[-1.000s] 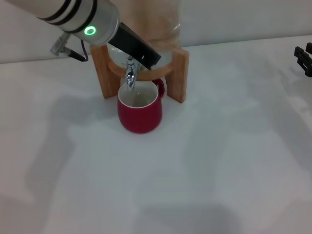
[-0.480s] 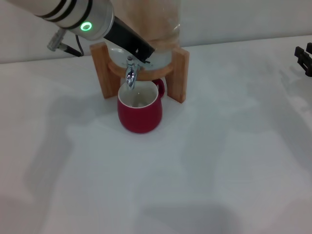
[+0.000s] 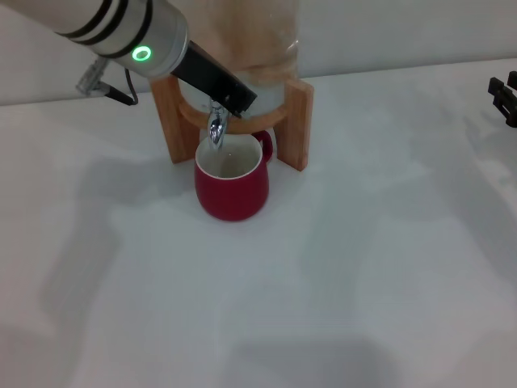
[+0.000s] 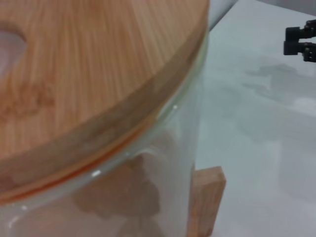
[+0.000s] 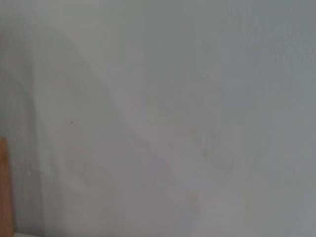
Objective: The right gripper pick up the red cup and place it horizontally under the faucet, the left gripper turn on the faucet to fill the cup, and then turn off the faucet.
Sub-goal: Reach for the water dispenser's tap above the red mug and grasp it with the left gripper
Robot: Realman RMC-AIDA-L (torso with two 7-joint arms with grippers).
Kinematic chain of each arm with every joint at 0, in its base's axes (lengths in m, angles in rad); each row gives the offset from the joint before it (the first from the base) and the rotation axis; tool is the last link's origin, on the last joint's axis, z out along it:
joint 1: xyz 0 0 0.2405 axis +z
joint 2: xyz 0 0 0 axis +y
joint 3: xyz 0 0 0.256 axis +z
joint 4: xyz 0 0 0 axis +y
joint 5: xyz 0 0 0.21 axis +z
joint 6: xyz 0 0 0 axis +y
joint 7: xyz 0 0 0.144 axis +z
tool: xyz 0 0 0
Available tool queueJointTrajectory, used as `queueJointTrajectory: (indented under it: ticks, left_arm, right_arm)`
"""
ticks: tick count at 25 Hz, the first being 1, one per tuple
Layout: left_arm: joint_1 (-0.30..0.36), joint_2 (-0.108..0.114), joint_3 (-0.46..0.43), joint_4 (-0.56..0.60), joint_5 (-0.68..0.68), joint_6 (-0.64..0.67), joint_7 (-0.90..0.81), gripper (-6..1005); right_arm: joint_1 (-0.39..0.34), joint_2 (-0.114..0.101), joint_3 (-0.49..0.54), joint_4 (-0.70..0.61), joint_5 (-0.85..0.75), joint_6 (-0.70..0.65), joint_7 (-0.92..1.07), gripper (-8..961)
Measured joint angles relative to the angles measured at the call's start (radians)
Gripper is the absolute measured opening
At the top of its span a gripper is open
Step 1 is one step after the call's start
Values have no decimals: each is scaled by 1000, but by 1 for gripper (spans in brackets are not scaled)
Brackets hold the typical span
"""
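Observation:
The red cup (image 3: pixel 232 184) stands upright on the white table, its opening directly below the chrome faucet (image 3: pixel 216 129). The faucet sticks out of the glass dispenser (image 3: pixel 262 56) in its wooden stand (image 3: pixel 300 121). My left gripper (image 3: pixel 234 90), black on the arm with the green ring, reaches in from the upper left and lies over the faucet's top, hiding the lever. I cannot tell whether water is running. The left wrist view shows mostly the dispenser's wooden lid (image 4: pixel 89 64) and glass wall. My right gripper (image 3: pixel 505 97) is empty, far right at the picture's edge; it also shows in the left wrist view (image 4: pixel 300 42).
The table (image 3: pixel 339 283) stretches bare in front of and to the right of the cup. The right wrist view shows mostly the wall and a sliver of wood (image 5: pixel 4 182) at the picture's edge.
My left gripper drew back a little from the faucet's top, then came down over it again. The cup and the right gripper have not moved.

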Motion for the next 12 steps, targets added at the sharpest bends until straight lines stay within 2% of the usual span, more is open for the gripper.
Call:
queueJointTrajectory:
  ticks: [12]
  left_arm:
    - [1,-1,6,18,-25,-24,-7,41]
  right_arm:
    - [0,0,0,0,0,0,1,305]
